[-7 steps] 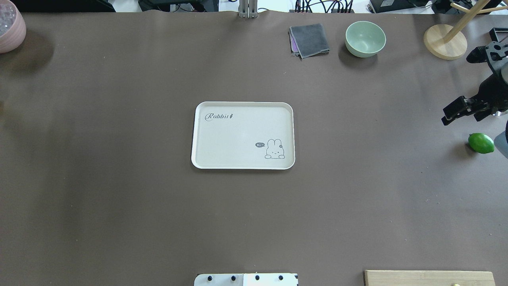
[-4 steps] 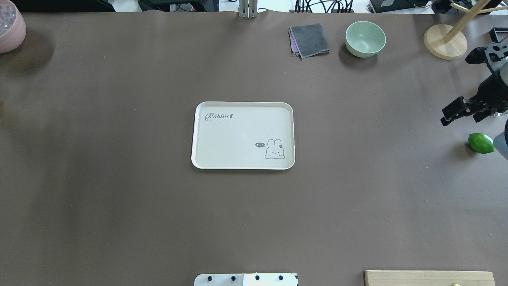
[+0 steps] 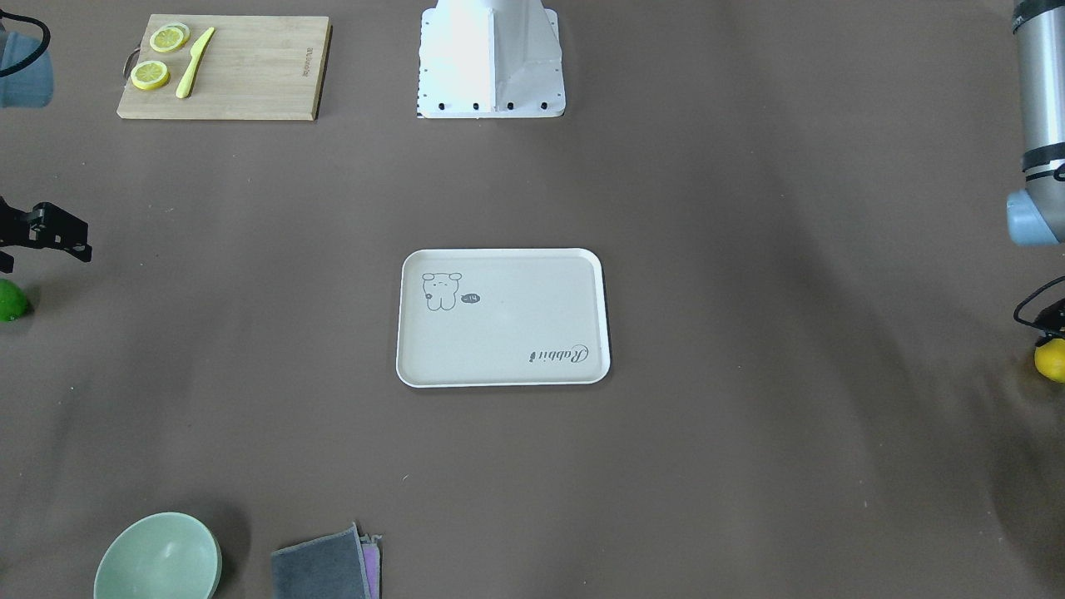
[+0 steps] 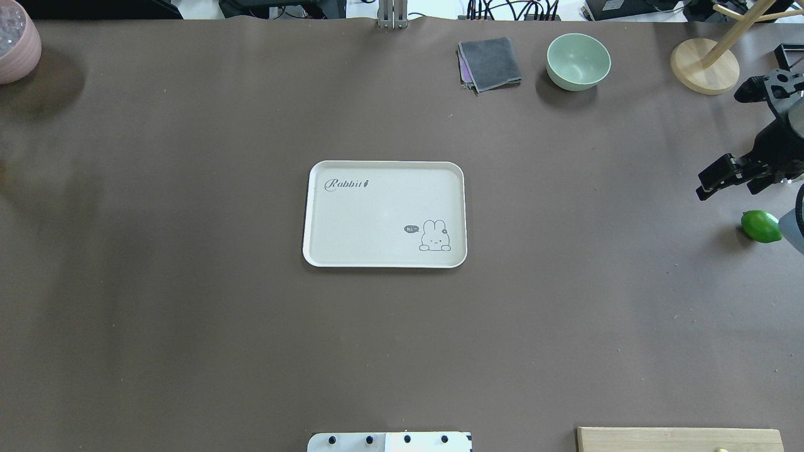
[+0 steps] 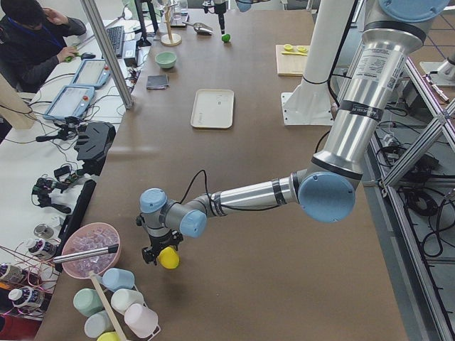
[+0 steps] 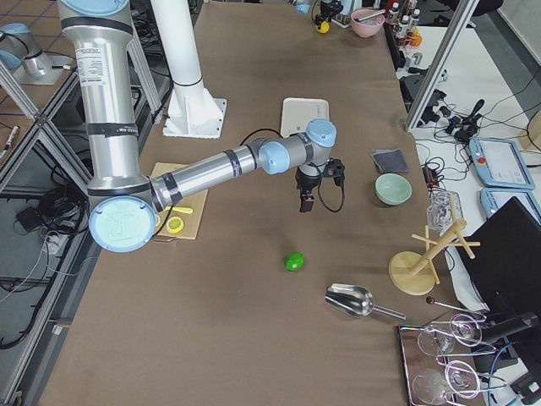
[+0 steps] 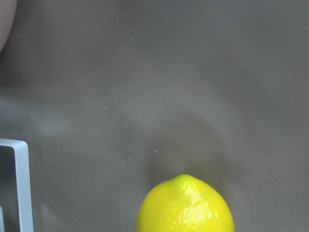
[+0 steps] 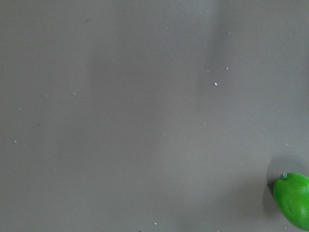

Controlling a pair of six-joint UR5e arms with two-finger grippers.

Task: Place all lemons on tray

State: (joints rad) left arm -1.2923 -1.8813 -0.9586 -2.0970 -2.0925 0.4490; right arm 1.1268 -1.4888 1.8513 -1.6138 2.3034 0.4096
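Observation:
The cream-white tray [image 4: 352,213] lies empty at the table's middle, also in the front view [image 3: 499,366]. The green lemon [image 4: 760,226] lies on the table at the far right, also in the right wrist view [image 8: 293,199]. My right gripper [image 4: 732,182] hovers just beyond it, jaws apart and empty. The yellow lemon [image 3: 1050,359] sits at the table's left end, at the bottom of the left wrist view [image 7: 186,205]. My left gripper [image 5: 151,253] is right at it [image 5: 169,258]. It is open.
A wooden cutting board [image 3: 250,75] with lemon slices and a yellow knife lies near the robot base [image 3: 491,58]. A green bowl [image 4: 578,61], grey cloth [image 4: 490,63], wooden stand [image 4: 703,66] and pink bowl [image 4: 16,44] line the far edge.
My right gripper has stayed where it was. The tray and the green lemon have not moved.

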